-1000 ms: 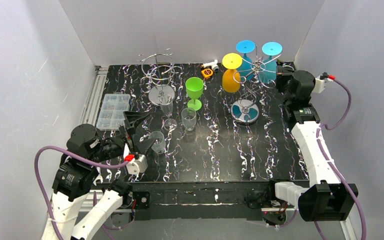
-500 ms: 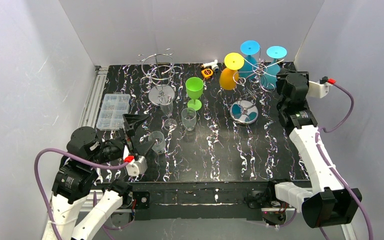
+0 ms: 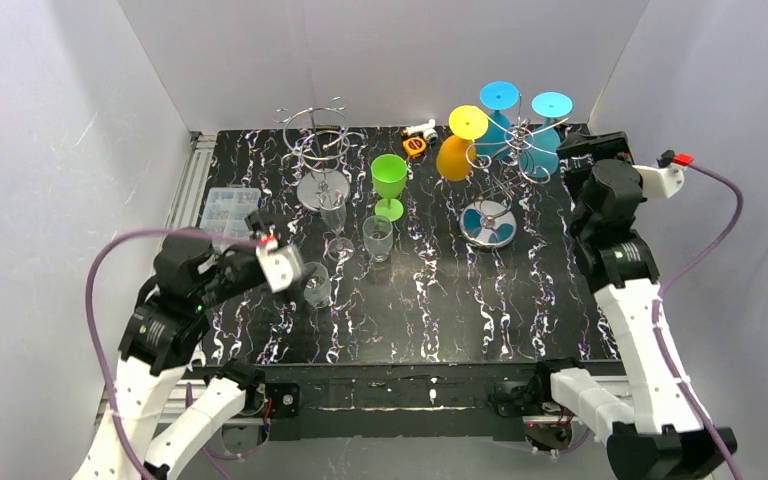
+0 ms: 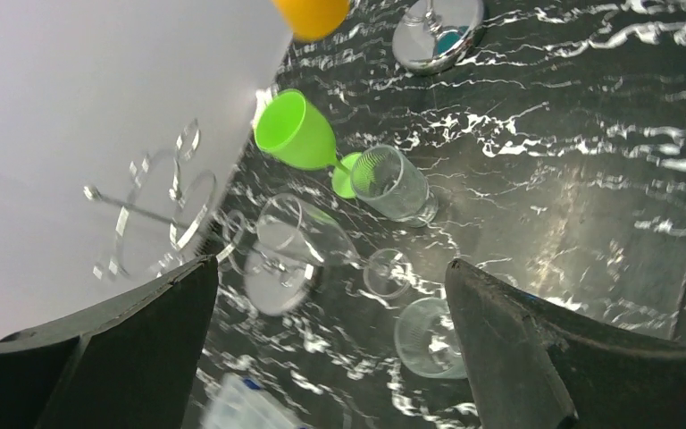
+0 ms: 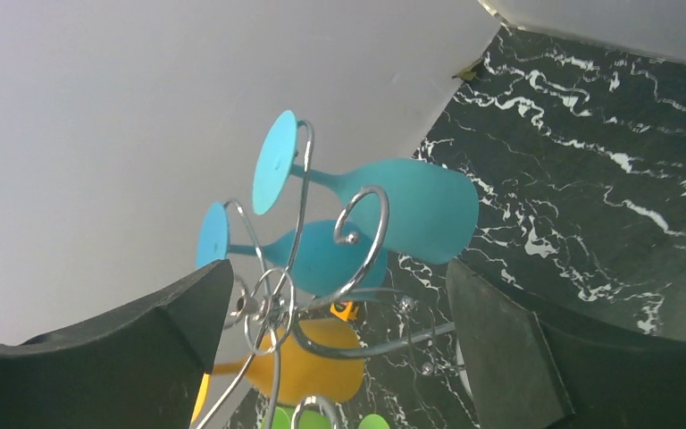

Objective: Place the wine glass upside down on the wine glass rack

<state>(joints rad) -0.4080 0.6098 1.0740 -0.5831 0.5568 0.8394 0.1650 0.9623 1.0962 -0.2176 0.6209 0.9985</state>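
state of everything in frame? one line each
left gripper: open, holding nothing
right gripper: open, beside right rack
right rack: three glasses hanging
left blue glass: hung upside down
right blue glass: hung upside down
yellow glass: hung upside down
left rack: no glass on it
green glass: upright on table
short clear glass: upright on table
stemmed clear glass: upright
clear glass by left gripper: on table, not held

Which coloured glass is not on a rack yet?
The green glass: it stands upright on the table, while the orange glass and both blue glasses hang upside down on the right rack.
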